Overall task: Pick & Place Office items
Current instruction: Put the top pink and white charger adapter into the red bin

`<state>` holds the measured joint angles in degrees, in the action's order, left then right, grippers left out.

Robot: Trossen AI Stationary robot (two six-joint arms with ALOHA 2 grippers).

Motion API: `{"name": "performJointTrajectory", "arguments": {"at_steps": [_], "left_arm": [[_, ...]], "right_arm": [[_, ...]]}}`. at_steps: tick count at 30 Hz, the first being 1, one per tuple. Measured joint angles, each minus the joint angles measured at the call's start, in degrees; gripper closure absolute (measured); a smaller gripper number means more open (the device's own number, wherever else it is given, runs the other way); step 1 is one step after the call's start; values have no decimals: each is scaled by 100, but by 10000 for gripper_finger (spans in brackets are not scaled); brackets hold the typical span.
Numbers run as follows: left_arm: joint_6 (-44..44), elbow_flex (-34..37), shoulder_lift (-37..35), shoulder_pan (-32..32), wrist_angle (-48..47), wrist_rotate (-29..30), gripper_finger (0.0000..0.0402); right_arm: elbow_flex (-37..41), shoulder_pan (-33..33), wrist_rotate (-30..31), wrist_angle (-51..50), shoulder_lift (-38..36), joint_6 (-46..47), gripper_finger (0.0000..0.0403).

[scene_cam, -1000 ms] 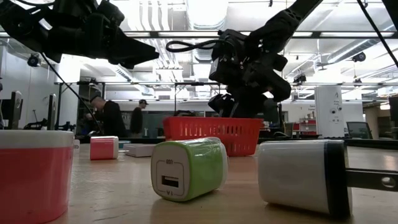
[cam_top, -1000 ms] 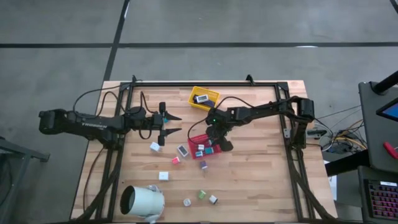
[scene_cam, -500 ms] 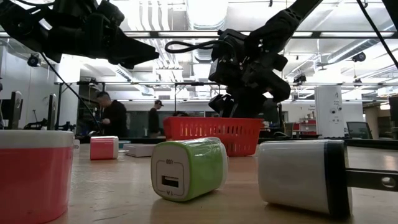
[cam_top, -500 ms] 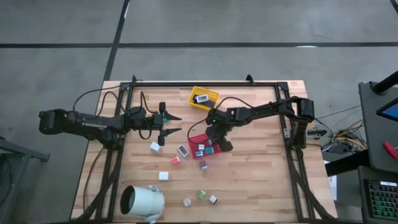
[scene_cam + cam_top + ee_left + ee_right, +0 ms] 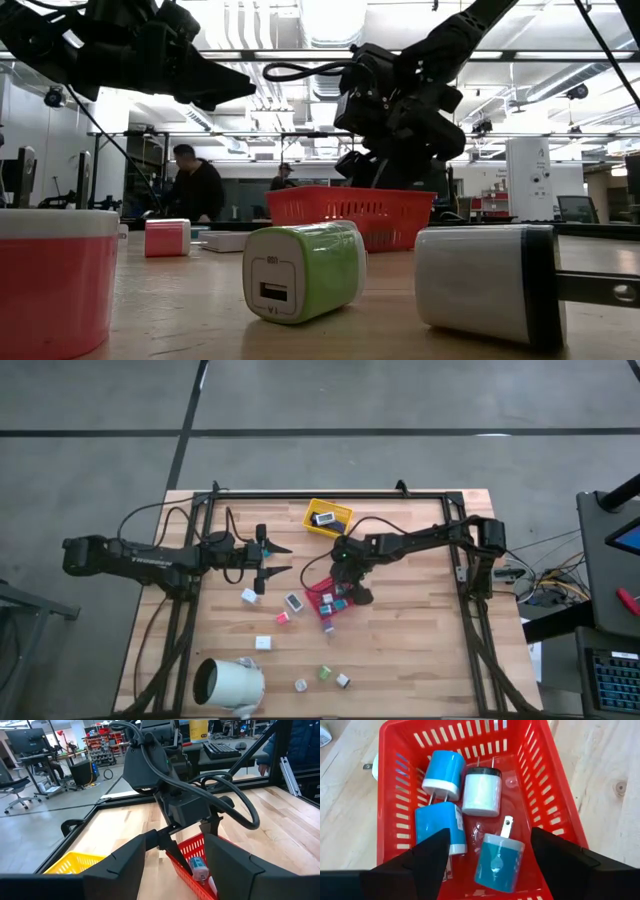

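Right wrist view: right gripper [image 5: 487, 855] hovers spread over red slatted plastic tray [image 5: 560, 815]; teal block charger [image 5: 498, 861] lies inside, released
High view: left gripper [image 5: 283, 559] half spread, empty, well apart
Change: tray shifted slightly

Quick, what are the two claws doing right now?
Left gripper: open, empty, above the table.
Right gripper: open, empty, over the red tray.

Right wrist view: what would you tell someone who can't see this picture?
A red basket on a wooden table holds four plug-in chargers: three blue and one white with a black end. The right claw hangs open just above them, holding nothing.
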<state>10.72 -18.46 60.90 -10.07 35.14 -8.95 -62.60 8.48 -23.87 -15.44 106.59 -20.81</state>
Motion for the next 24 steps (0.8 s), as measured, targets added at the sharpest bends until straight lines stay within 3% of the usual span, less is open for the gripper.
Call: {"name": "performJointTrajectory", "arguments": {"at_steps": [24], "left_arm": [[2,4,0,2,-2,0,195]], "right_arm": [[-82,-316,-25,942,-28,-58,181]]}}
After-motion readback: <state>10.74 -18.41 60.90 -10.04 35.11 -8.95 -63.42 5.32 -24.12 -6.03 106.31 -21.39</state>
